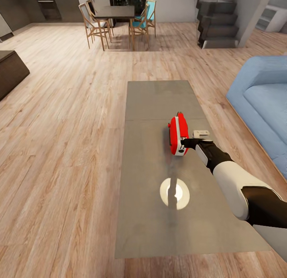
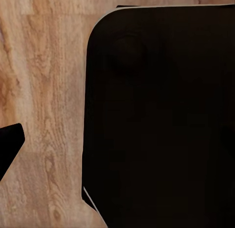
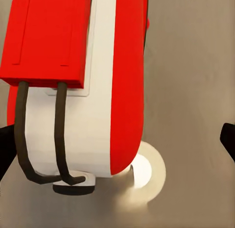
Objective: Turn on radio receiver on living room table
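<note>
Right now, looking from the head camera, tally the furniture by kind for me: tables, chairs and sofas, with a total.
Tables: 2, the grey coffee table holding the red radio, and the dark dining table at the far end.
Chairs: 4, around the dining table; the front two show clearly, the back two only partly.
Sofas: 1, the blue sofa.
Total: 7

Open-plan home: living room with blue sofa (image 1: 261,110), coffee table (image 1: 159,98), dining set (image 1: 115,21), staircase (image 1: 217,19).
</note>
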You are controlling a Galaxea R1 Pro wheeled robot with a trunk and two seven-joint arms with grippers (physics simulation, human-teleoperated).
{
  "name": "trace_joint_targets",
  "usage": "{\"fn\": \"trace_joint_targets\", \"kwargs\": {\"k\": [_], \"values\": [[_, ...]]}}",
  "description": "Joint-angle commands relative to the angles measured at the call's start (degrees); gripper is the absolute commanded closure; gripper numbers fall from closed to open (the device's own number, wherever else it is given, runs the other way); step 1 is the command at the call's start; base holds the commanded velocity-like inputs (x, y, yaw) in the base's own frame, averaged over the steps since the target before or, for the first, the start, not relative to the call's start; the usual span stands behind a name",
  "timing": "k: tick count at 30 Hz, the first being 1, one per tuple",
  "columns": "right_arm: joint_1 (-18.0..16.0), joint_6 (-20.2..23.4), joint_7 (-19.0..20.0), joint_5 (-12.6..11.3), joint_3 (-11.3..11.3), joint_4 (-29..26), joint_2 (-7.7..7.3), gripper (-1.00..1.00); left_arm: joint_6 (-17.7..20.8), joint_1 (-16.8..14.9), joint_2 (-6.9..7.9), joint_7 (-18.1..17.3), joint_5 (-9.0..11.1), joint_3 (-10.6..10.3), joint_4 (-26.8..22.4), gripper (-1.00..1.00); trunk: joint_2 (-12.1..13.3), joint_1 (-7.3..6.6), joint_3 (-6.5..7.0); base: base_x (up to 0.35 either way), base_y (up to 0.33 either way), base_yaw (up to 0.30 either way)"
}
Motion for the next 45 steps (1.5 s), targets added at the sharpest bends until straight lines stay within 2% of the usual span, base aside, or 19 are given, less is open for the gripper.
{"fn": "trace_joint_targets", "kwargs": {"k": [1,45], "values": [[0.00,0.00,0.00,0.01,0.00,0.00,0.01,-1.00,0.00,0.01,0.00,0.00,0.00,0.00,0.00,-1.00,0.00,0.00,-0.01,0.000,0.000,-0.006],[0.05,-0.02,0.02,0.01,0.00,0.07,0.03,-1.00,0.00,0.00,-0.06,0.00,0.00,-0.04,0.00,-1.00,0.00,0.00,-0.02,0.000,0.000,0.000]]}}
